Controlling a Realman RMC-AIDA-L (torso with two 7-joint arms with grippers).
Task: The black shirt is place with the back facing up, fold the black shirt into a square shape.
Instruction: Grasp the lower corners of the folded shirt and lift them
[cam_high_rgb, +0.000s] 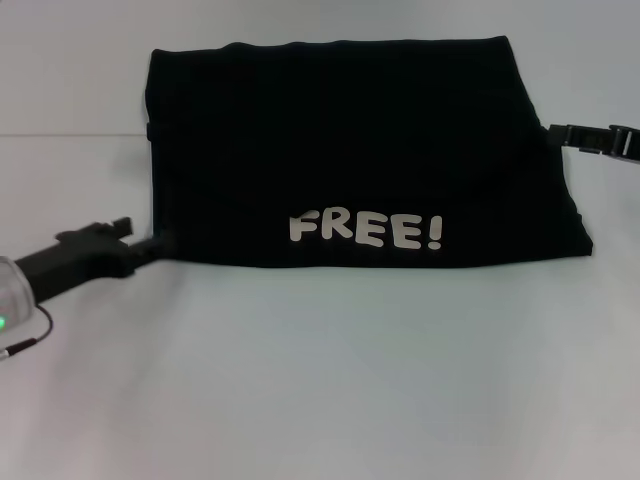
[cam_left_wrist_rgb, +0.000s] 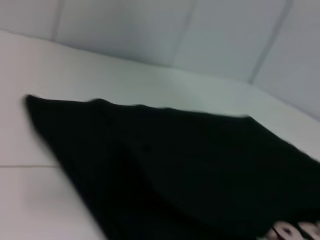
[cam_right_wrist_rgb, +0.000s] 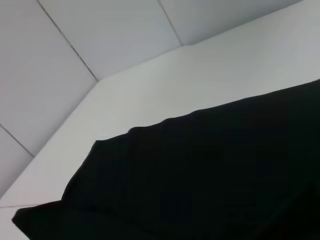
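The black shirt (cam_high_rgb: 350, 150) lies on the white table as a wide folded rectangle, with the white lettering "FREE!" (cam_high_rgb: 365, 230) facing up near its front edge. My left gripper (cam_high_rgb: 150, 247) sits low at the shirt's front-left corner, touching or nearly touching the cloth. My right gripper (cam_high_rgb: 562, 133) is at the shirt's right edge, toward the back. The left wrist view shows the shirt (cam_left_wrist_rgb: 190, 175) close up, with a bit of lettering (cam_left_wrist_rgb: 295, 231) at the edge. The right wrist view shows the dark fabric (cam_right_wrist_rgb: 210, 175) and its folded edge.
The white table (cam_high_rgb: 320, 380) stretches in front of the shirt. A pale panelled wall (cam_right_wrist_rgb: 100, 45) rises behind the table. A thin cable (cam_high_rgb: 25, 343) hangs by my left arm at the left edge.
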